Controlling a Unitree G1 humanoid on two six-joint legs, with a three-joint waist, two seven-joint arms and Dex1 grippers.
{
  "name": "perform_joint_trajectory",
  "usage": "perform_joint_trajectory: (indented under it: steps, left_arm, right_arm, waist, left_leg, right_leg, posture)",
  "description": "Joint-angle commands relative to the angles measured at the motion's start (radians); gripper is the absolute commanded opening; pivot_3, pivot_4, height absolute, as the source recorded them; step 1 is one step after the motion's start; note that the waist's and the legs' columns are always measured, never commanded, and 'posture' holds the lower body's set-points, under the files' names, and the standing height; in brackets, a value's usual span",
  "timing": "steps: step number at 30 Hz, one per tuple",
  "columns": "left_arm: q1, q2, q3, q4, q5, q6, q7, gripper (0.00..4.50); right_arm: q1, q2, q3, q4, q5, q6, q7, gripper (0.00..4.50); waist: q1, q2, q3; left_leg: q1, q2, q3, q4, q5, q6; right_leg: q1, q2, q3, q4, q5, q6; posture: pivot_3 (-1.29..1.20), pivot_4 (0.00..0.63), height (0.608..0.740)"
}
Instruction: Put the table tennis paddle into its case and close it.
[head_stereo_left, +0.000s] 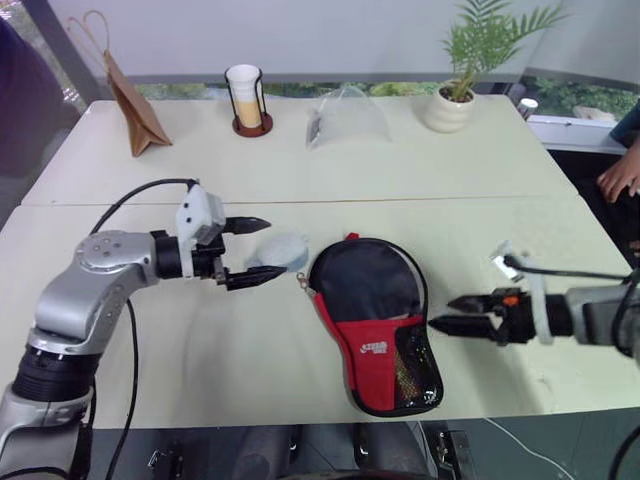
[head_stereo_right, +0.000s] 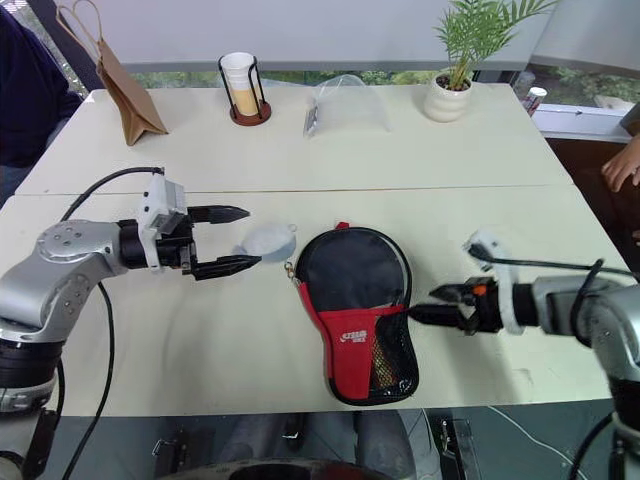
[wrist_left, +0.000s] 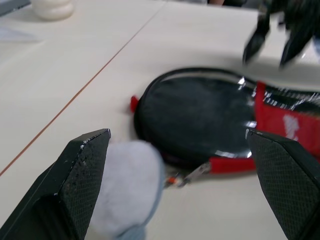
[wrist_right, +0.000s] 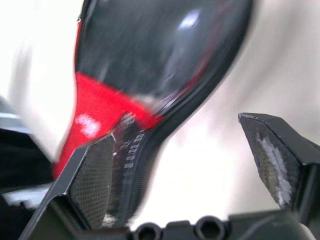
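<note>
Now: case (head_stereo_left: 375, 320) flat on the bench (head_stereo_left: 300, 170).
Left tool (head_stereo_left: 247, 252) and right tool (head_stereo_left: 452, 312) flank the case, both wide, holding nothing.

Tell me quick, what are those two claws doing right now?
Left gripper: open, holding nothing, beside the case.
Right gripper: open, holding nothing, on the case's other side.

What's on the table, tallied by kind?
Paddle case: 1
Paper bag: 1
Cup in wire holder: 1
Clear plastic bag: 1
Potted plant: 1
Pale round object by the case: 1
Total: 6
</note>
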Motion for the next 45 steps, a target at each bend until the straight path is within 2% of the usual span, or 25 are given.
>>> perform_joint_trajectory:
  steps: [1,4,8,12,19,25,36,39,42,45]
  left_arm:
    - [0.006,0.04,0.012,0.04,0.063,-0.082,-0.033,4.5]
    - [-0.005,0.044,0.0,0.091,0.102,-0.133,-0.049,4.5]
    - [-0.029,0.026,-0.033,0.177,0.154,-0.2,-0.075,4.5]
    - [-0.072,-0.003,-0.065,0.251,0.185,-0.248,-0.101,4.5]
    - [-0.138,-0.057,-0.117,0.357,0.256,-0.33,-0.122,4.5]
    - [-0.186,-0.081,-0.138,0.432,0.281,-0.372,-0.161,4.5]
    - [-0.317,-0.197,-0.257,0.691,0.455,-0.556,-0.145,4.5]
    - [-0.338,-0.227,-0.259,0.747,0.481,-0.589,-0.126,3.61]
    - [-0.346,-0.246,-0.254,0.776,0.484,-0.602,-0.128,2.03]
    - [-0.373,-0.264,-0.26,0.835,0.503,-0.635,-0.119,0.64]
  right_arm:
    - [-0.111,-0.027,0.069,0.006,-0.075,-0.181,0.056,4.44]
    - [-0.209,0.013,0.158,0.013,-0.148,-0.31,0.058,4.44]
    - [-0.278,0.182,0.287,0.024,-0.254,-0.549,0.049,4.44]
    - [-0.284,0.313,0.403,0.128,-0.364,-0.701,0.049,4.44]
    - [-0.261,0.425,0.539,0.331,-0.546,-0.885,0.033,4.44]
    - [-0.261,0.449,0.598,0.401,-0.634,-0.87,0.03,4.44]
    - [-0.251,0.485,0.607,0.402,-0.67,-0.807,0.006,4.44]
    - [-0.242,0.482,0.604,0.389,-0.671,-0.792,0.0,4.5]
    - [-0.231,0.476,0.602,0.368,-0.669,-0.775,-0.005,4.5]
    - [-0.216,0.464,0.6,0.343,-0.668,-0.759,-0.006,4.5]
  waist:
    - [-0.003,0.0,0.0]
    - [-0.004,0.001,0.001]
    - [-0.001,0.001,0.001]
    - [0.005,0.001,0.001]
    - [0.003,0.0,0.001]
    - [-0.004,0.001,0.0]
    - [-0.009,-0.002,-0.002]
    - [-0.011,-0.002,-0.002]
    - [-0.013,-0.002,-0.002]
    - [-0.015,-0.002,-0.002]
  left_leg:
    - [0.0,0.0,0.0,-0.001,0.0,0.0]
    - [-0.001,0.0,0.001,-0.001,0.0,0.0]
    - [-0.001,0.001,0.0,-0.001,0.0,0.0]
    - [-0.002,-0.001,0.0,-0.001,0.0,0.0]
    - [-0.001,-0.002,0.001,0.0,0.0,0.0]
    - [0.0,-0.001,0.001,0.0,0.001,-0.002]
    - [0.011,0.0,0.0,-0.001,0.001,-0.002]
    - [0.011,0.0,0.0,-0.001,0.001,-0.002]
    - [0.011,0.0,0.0,-0.001,0.001,-0.002]
    - [0.011,0.0,0.0,-0.001,0.001,-0.002]
  right_leg:
    - [0.0,0.0,0.0,0.0,0.0,0.0]
    - [-0.001,0.0,0.0,0.0,0.0,0.0]
    - [-0.001,0.0,0.0,-0.002,0.0,0.0]
    - [-0.002,0.0,0.0,-0.003,0.001,0.002]
    - [-0.006,-0.001,0.0,0.001,0.003,0.003]
    - [-0.006,0.001,0.0,0.006,0.003,0.004]
    - [0.004,0.002,-0.001,0.006,0.003,0.004]
    - [0.004,0.002,-0.001,0.006,0.003,0.004]
    - [0.004,0.002,-0.001,0.006,0.003,0.004]
    - [0.004,0.001,-0.001,0.006,0.003,0.004]
  posture:
    - [0.0,0.15,0.734]
    - [0.0,0.15,0.734]
    - [0.0,0.15,0.734]
    - [0.0,0.15,0.734]
    - [0.0,0.15,0.734]
    - [0.0,0.15,0.734]
    - [0.0,0.15,0.734]
    - [0.0,0.15,0.734]
    - [0.0,0.15,0.734]
    - [0.0,0.15,0.734]
